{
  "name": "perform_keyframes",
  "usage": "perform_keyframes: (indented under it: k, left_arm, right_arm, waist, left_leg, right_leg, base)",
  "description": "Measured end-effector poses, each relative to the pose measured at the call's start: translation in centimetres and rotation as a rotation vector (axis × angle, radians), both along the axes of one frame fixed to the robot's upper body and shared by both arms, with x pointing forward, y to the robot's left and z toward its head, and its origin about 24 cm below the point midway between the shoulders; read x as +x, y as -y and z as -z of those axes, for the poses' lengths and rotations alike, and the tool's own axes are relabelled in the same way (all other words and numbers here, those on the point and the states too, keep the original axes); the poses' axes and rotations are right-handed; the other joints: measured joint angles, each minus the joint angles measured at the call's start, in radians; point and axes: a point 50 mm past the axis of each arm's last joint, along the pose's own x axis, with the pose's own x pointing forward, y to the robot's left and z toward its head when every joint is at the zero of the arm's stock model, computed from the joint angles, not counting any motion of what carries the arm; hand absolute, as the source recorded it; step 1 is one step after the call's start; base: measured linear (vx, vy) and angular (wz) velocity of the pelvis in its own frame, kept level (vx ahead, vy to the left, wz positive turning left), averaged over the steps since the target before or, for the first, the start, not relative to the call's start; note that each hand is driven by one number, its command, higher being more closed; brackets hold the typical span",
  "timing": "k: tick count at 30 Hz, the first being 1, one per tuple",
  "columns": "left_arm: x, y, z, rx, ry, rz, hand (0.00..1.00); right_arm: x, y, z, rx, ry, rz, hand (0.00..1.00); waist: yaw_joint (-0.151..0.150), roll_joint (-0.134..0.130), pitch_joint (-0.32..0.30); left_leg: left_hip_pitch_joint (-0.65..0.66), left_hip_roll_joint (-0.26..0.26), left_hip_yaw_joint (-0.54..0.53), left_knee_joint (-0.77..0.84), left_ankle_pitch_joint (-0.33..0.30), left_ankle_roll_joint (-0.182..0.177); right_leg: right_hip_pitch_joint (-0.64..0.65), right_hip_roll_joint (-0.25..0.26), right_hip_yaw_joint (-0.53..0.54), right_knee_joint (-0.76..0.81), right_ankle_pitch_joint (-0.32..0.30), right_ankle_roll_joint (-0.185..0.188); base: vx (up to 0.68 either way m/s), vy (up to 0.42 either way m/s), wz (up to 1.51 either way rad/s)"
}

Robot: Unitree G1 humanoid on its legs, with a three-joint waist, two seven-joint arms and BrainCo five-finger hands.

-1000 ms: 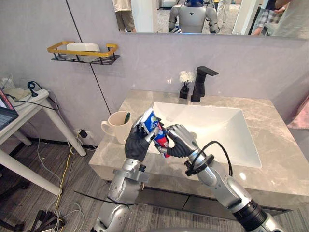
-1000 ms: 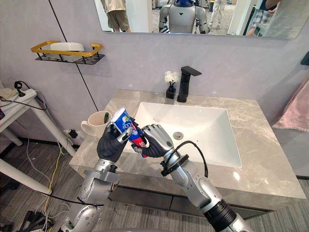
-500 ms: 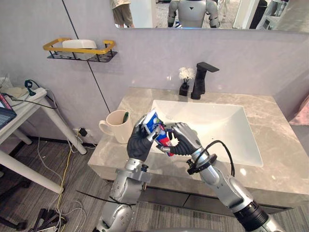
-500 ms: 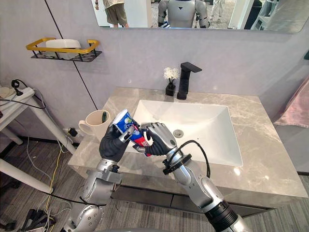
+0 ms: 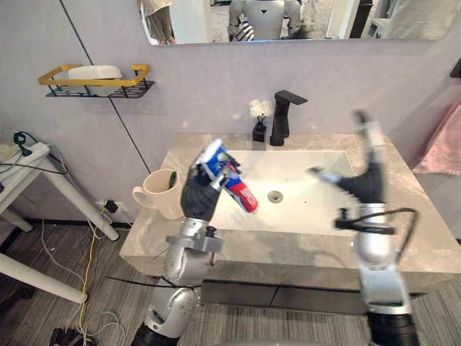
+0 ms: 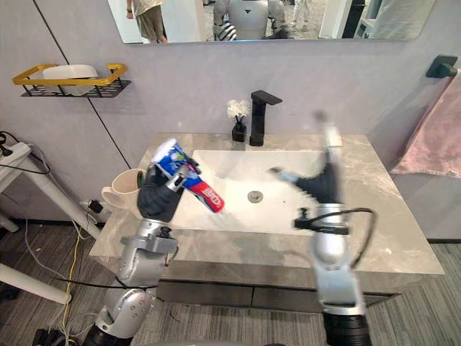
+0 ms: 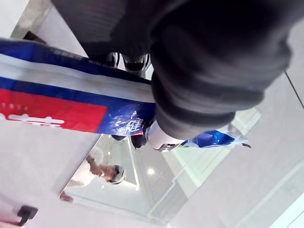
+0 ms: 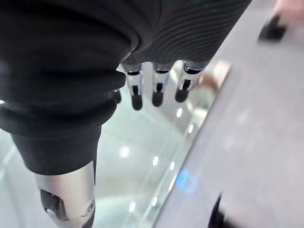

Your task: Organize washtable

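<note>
A blue, red and white toothpaste tube [image 5: 229, 179] is held tilted above the left edge of the white sink [image 5: 302, 205]. My left hand [image 5: 197, 200] is shut on its upper end, and the tube [image 7: 57, 97] crosses that hand's wrist view. My right hand [image 5: 365, 177] is raised over the right side of the basin, apart from the tube, with its fingers [image 8: 158, 90] straight and nothing in it. A cream mug [image 5: 160, 193] with a green item inside stands on the grey counter [image 5: 425, 241] left of the sink.
A black faucet [image 5: 283, 117] and a small black vase of white flowers [image 5: 258, 120] stand behind the basin. A gold-railed wall shelf [image 5: 94, 78] holds a white dish. A pink towel [image 5: 441, 140] hangs at right; a white side table [image 5: 29, 155] stands at left.
My right hand let go of the tube, opened and swung up and to the right. My left hand keeps the tube. The camera has shifted.
</note>
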Motion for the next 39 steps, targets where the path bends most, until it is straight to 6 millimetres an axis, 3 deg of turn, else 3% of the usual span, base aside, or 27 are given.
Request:
perform_keyframes:
  k: [5,14,18,26,30,34,39]
  left_arm:
    - [-0.6,-0.2,-1.8,-0.011,0.088,-0.021,1.0]
    - [-0.2,-2.0,-3.4,-0.004,0.172,-0.141,1.0]
    - [0.1,-1.8,-4.0,0.011,0.196,-0.164,1.0]
    - [1.3,-1.4,-3.4,0.007,0.153,-0.191,1.0]
    - [1.5,-1.2,-3.1,-0.003,0.126,-0.203,1.0]
    - [1.6,-1.2,-3.2,-0.004,0.129,-0.21,1.0]
    - [2.1,-2.4,-4.6,0.053,0.199,-0.276,1.0]
  right_arm:
    - [-1.7,2.6,1.9,0.136,-0.046,0.098,0.0]
    - [-7.5,6.9,7.0,0.296,-0.237,0.394,0.0]
    - [-10.0,7.4,10.9,0.404,-0.406,0.486,0.0]
    - [-13.3,8.2,14.3,0.501,-0.544,0.648,0.0]
    - [-14.8,7.8,17.2,0.596,-0.648,0.677,0.0]
    - [-16.3,5.5,21.9,0.774,-0.844,0.577,0.0]
    - [-17.6,3.1,25.4,0.872,-1.039,0.464,0.0]
  waist:
    - [-0.024,0.004,0.001]
    - [-0.055,0.011,0.001]
    - [-0.058,0.011,0.0]
    - [-0.077,0.016,-0.007]
    - [-0.076,0.018,-0.01]
    - [-0.074,0.012,-0.026]
    - [-0.063,0.007,-0.029]
  left_leg:
    - [-0.001,0.001,0.016,0.0,-0.004,0.003]
    - [-0.014,0.001,0.061,0.002,-0.009,0.005]
    - [-0.015,0.001,0.061,0.004,-0.009,0.005]
    - [-0.027,0.001,0.075,0.005,-0.009,0.005]
    - [-0.036,0.003,0.082,0.005,-0.009,0.005]
    - [-0.034,0.005,0.086,0.007,-0.009,0.005]
    - [-0.034,0.004,0.083,0.012,-0.009,0.005]
  right_leg:
    - [-0.011,0.001,0.017,0.0,0.004,0.001]
    - [-0.05,0.001,0.061,0.0,0.021,0.003]
    - [-0.051,0.001,0.062,0.0,0.022,0.005]
    - [-0.07,0.001,0.077,0.0,0.027,0.007]
    - [-0.086,0.002,0.082,0.008,0.027,0.007]
    - [-0.085,0.003,0.082,0.014,0.027,0.007]
    - [-0.087,0.0,0.081,0.027,0.026,0.007]
  base:
    - [-0.03,-0.012,-0.12]
    - [-0.04,-0.009,-0.15]
    - [-0.02,-0.011,0.0]
    - [-0.03,-0.016,-0.05]
    - [-0.01,-0.012,-0.04]
    - [0.0,0.0,0.0]
    - [-0.05,-0.013,0.0]
